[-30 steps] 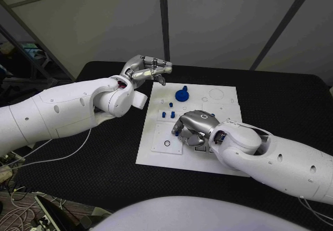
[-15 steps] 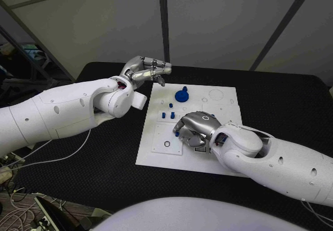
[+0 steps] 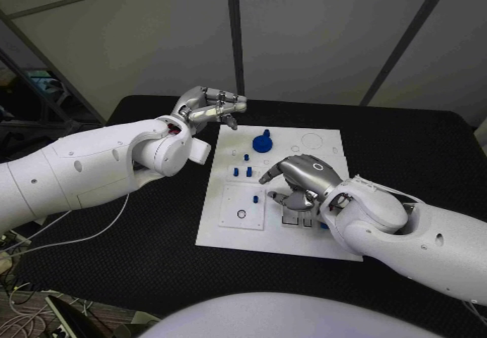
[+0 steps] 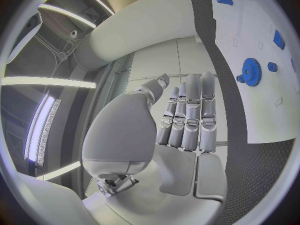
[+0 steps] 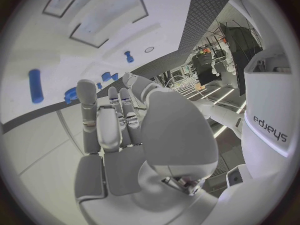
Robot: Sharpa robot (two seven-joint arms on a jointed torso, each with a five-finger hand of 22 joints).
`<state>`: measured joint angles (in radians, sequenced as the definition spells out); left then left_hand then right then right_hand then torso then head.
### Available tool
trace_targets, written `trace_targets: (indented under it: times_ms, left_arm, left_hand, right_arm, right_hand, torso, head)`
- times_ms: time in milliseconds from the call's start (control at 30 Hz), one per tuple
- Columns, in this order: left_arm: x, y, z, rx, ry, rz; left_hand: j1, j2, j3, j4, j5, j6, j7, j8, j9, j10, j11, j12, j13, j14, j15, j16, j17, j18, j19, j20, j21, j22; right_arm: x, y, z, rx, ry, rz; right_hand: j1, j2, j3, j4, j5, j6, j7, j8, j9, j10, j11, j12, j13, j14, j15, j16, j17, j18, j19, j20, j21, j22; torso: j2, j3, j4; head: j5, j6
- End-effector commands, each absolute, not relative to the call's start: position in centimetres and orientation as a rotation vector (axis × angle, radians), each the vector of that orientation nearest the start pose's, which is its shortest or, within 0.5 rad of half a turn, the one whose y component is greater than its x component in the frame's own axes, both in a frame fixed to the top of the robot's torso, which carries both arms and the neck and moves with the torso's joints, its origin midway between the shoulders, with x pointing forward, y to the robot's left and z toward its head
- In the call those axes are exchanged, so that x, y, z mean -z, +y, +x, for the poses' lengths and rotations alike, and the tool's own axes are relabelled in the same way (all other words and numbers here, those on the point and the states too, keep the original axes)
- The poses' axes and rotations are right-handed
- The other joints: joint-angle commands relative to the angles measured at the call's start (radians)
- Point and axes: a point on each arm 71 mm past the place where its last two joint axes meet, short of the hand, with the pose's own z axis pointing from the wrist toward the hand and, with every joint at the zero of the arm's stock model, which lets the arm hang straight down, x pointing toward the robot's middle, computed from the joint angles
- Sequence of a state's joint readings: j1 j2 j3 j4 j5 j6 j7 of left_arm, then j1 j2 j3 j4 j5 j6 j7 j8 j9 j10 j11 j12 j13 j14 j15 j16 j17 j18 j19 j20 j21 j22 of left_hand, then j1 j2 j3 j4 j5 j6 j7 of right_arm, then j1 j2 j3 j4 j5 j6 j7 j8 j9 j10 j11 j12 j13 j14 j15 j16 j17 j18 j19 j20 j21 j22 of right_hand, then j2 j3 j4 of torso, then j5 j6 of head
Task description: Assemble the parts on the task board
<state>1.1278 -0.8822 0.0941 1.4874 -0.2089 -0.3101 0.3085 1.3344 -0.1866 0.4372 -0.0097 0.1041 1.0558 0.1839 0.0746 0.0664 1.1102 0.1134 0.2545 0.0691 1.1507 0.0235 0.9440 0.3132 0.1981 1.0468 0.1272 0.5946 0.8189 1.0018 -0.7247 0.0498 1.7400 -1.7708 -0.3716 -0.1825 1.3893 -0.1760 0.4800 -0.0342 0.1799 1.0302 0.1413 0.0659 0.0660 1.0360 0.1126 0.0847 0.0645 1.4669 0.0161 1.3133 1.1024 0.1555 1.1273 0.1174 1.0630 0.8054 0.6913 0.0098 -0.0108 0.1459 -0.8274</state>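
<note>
The white task board (image 3: 229, 232) lies in the middle of the black table. A blue gear with a peg (image 3: 264, 141) stands at its far side, also seen as the gear (image 4: 251, 78). Small blue parts (image 3: 243, 170) stand nearer the middle, and one blue part (image 3: 257, 198) lies beside my right hand (image 3: 300, 180). That hand hovers low over the board's middle, fingers spread downward and holding nothing; its fingers (image 5: 100, 120) reach toward a blue cylinder (image 5: 35, 85). My left hand (image 3: 210, 105) is raised beyond the board's far left corner, its fingers (image 4: 190, 110) side by side, empty.
A recessed panel with a small black ring (image 3: 241, 213) sits at the board's near left. Rectangular slots (image 3: 296, 220) lie just under my right hand. Black table (image 3: 122, 246) surrounds the board on every side.
My right hand has lifted and drawn slightly right, away from the blue part beside it. The left hand's fingers have not moved. The camera has shifted slightly.
</note>
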Motion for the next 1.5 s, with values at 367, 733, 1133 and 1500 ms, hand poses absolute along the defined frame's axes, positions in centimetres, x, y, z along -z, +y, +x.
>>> trace_targets:
  times_ms: [367, 733, 1133, 1500]
  left_arm:
    - [16.7, 24.0, 49.9, 1.457, 1.429, -0.989]
    - [16.7, 24.0, 49.9, 1.458, 1.43, -0.988]
    - [16.7, 24.0, 49.9, 1.457, 1.428, -0.988]
    - [16.8, 23.9, 50.0, 1.456, 1.428, -0.989]
  left_hand:
    - [0.0, 0.01, -0.004, -0.002, -0.002, -0.008, 0.002, -0.005, -0.001, -0.007, -0.001, 0.006, -0.002, 0.0, 0.01, -0.007, -0.002, -0.017, -0.001, 0.007, -0.007, -0.002]
    - [0.0, 0.01, -0.004, -0.002, -0.002, -0.008, 0.002, -0.005, -0.001, -0.007, -0.001, 0.006, -0.002, 0.0, 0.01, -0.007, -0.002, -0.017, -0.001, 0.007, -0.007, -0.002]
    - [0.0, 0.01, -0.004, -0.002, -0.002, -0.008, 0.002, -0.005, -0.001, -0.007, -0.001, 0.006, -0.002, 0.0, 0.01, -0.007, -0.002, -0.017, -0.001, 0.007, -0.007, -0.002]
    - [0.001, 0.011, -0.004, -0.002, -0.003, -0.008, 0.003, -0.004, -0.001, -0.009, 0.0, 0.007, -0.002, -0.001, 0.01, -0.008, -0.002, -0.017, -0.001, 0.007, -0.007, -0.002]
  right_arm:
    - [18.0, -14.8, 43.8, -0.591, 1.575, -0.378]
    - [18.8, -15.8, 44.5, -0.508, 1.666, -0.417]
    - [19.3, -15.1, 44.8, -0.514, 1.696, -0.432]
    - [19.4, -14.8, 45.0, -0.519, 1.703, -0.432]
  right_hand:
    - [-0.017, -0.02, -0.046, 0.016, -0.009, 0.0, -0.017, -0.001, 0.003, -0.007, 0.0, 0.018, 0.0, 0.024, 0.01, 0.008, 0.002, 0.003, 0.002, 0.0, -0.012, -0.01]
    - [-0.016, -0.018, -0.069, 0.03, -0.014, -0.006, -0.03, -0.002, 0.002, -0.008, -0.001, 0.03, 0.001, 0.023, 0.011, 0.005, -0.007, 0.004, 0.002, 0.001, -0.019, -0.016]
    - [-0.011, -0.002, -0.075, 0.051, -0.024, 0.004, -0.032, 0.001, 0.004, 0.032, -0.01, 0.061, 0.001, 0.024, 0.005, 0.006, -0.009, -0.001, 0.024, -0.004, -0.007, 0.003]
    - [0.001, 0.02, -0.035, 0.074, -0.022, 0.05, -0.015, 0.007, 0.008, 0.157, -0.048, 0.087, 0.003, 0.036, -0.024, 0.033, 0.027, -0.014, 0.072, -0.028, 0.044, 0.07]
  torso:
    - [0.0, -0.001, -0.0016]
    - [0.001, -0.0012, 0.0004]
    - [0.001, -0.001, 0.0005]
    - [0.001, -0.0009, -0.0015]
  head:
    - [-0.057, 0.038]
    - [-0.058, 0.035]
    - [-0.054, 0.031]
    - [-0.053, 0.028]
